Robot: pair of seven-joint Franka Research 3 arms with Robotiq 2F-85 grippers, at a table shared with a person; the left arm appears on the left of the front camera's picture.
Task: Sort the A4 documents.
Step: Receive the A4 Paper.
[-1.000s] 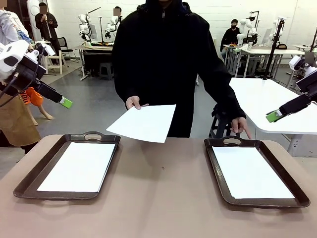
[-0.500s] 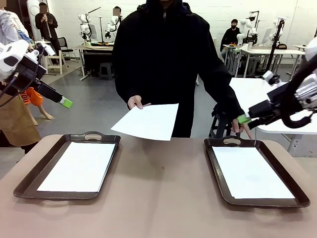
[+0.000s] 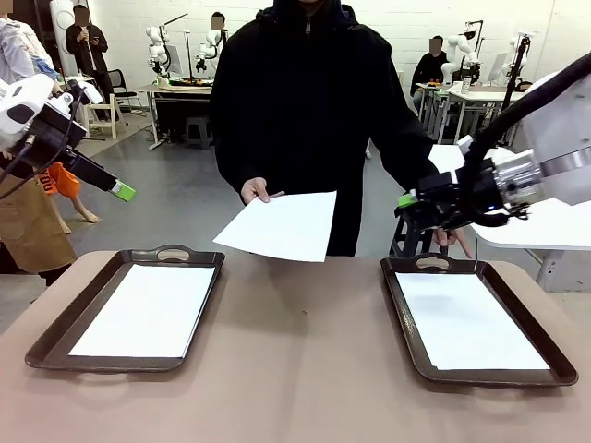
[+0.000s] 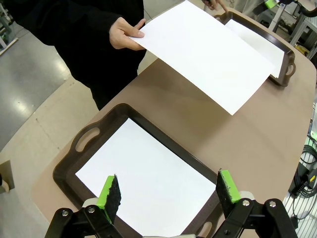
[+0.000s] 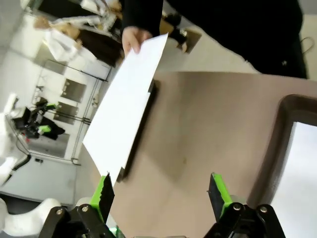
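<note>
The person's hand (image 3: 255, 191) holds one A4 document (image 3: 282, 226) in the air over the table's far edge. A second sheet (image 3: 148, 309) lies in the left dark tray (image 3: 55, 337), and a third (image 3: 466, 320) lies in the right tray (image 3: 545, 374). My right gripper (image 3: 409, 201) hangs open above the right tray's far handle, right of the held sheet and apart from it. In the right wrist view the open gripper (image 5: 161, 193) faces the held sheet (image 5: 126, 104). My left gripper (image 3: 120, 191) is raised at the far left, and its wrist view shows it open (image 4: 168, 191) above the left tray's sheet (image 4: 143, 173).
The person stands at the middle of the far side, with the other hand (image 3: 450, 238) pointing down by the right tray's handle. Bare brown tabletop (image 3: 305, 360) lies between the two trays. A white table (image 3: 517, 198) stands behind on the right.
My right arm has swung in from the far right towards the middle, nearer the held sheet. The person has shifted the sheet slightly right and up. My left arm has not moved.
</note>
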